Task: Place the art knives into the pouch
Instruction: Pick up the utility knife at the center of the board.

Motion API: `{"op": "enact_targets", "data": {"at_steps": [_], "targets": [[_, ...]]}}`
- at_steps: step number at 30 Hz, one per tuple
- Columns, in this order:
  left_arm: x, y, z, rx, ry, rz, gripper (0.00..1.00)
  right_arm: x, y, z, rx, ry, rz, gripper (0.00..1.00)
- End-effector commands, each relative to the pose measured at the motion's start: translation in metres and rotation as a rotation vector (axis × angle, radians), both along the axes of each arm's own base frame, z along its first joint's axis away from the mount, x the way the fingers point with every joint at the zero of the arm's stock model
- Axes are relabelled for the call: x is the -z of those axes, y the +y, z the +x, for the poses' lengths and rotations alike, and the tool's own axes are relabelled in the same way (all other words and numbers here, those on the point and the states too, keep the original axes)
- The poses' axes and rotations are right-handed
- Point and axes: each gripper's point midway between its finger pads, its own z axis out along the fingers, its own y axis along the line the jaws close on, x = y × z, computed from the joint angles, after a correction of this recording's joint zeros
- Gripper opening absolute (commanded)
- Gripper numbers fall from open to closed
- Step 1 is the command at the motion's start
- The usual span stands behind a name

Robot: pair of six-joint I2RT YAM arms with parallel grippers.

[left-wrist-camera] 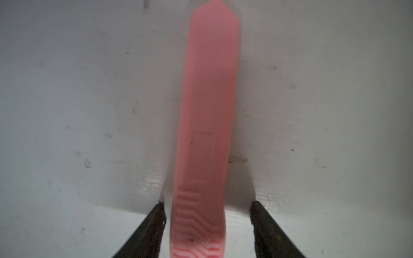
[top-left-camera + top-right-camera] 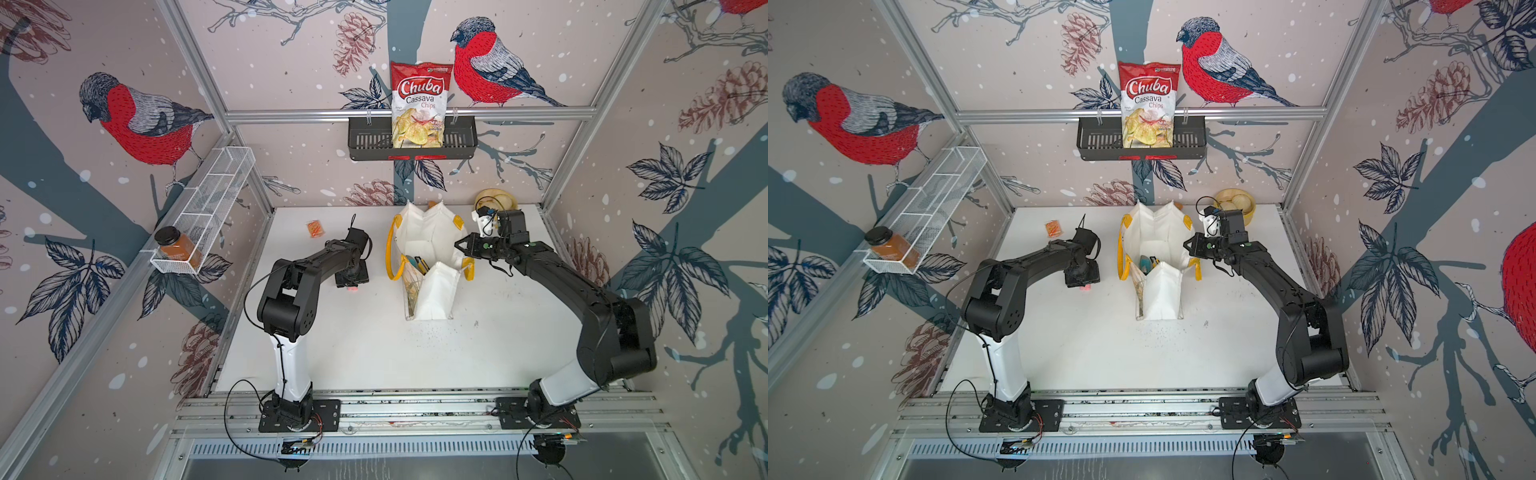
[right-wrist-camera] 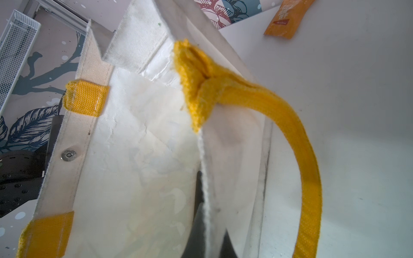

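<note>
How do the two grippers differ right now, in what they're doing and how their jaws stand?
The left gripper points down over the pink knife lying on the table, jaws standing apart either side of it. The right gripper reaches sideways, jaws shut on the pouch rim, holding it open. The left is beside the pouch; the right is at its edge. Both are black.

The pink art knife [image 1: 205,125] lies flat on the white tabletop [image 2: 353,340], a slim handle with ridged grip lines and a pointed end. The pouch [image 2: 432,245], white fabric with yellow loop handles, stands open nearby, with slim tools inside
</note>
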Motion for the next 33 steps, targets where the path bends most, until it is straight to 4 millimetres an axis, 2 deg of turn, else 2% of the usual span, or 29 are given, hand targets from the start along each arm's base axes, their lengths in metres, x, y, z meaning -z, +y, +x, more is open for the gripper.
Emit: {"op": "enact_targets", "data": {"at_steps": [1,3,4,11,13,16,18,21,23,28,33], "targets": [[0.011,0.006,-0.016,0.017,0.071,0.020,0.60,-0.005,0.002,0.003,-0.007,-0.025,0.011,0.00],[0.011,0.007,-0.018,0.016,0.074,0.022,0.59,-0.007,0.001,0.003,-0.004,-0.028,0.010,0.00],[0.012,0.008,-0.019,0.017,0.076,0.022,0.55,-0.006,0.001,0.003,-0.003,-0.027,0.008,0.00],[0.015,0.008,-0.037,0.024,0.090,0.052,0.50,-0.006,0.000,0.003,0.001,-0.026,0.009,0.00],[0.017,0.009,-0.038,0.024,0.096,0.060,0.45,-0.006,0.001,0.003,0.001,-0.025,0.010,0.00],[0.018,0.009,-0.038,0.027,0.101,0.067,0.45,-0.006,0.001,0.002,0.000,-0.024,0.009,0.00],[0.015,0.010,-0.037,0.027,0.094,0.069,0.40,-0.006,0.000,0.002,0.003,-0.027,0.006,0.00],[0.011,0.011,-0.036,0.025,0.084,0.074,0.40,-0.007,0.000,0.002,0.002,-0.029,0.007,0.00],[0.008,0.011,-0.036,0.026,0.082,0.077,0.34,-0.006,0.000,0.003,0.003,-0.027,0.007,0.00],[0.001,0.012,-0.035,0.022,0.070,0.078,0.34,-0.007,0.001,0.003,0.000,-0.026,0.010,0.00],[-0.023,0.008,-0.029,0.032,0.029,0.072,0.34,-0.010,0.001,0.002,0.000,-0.033,0.008,0.00]]}}
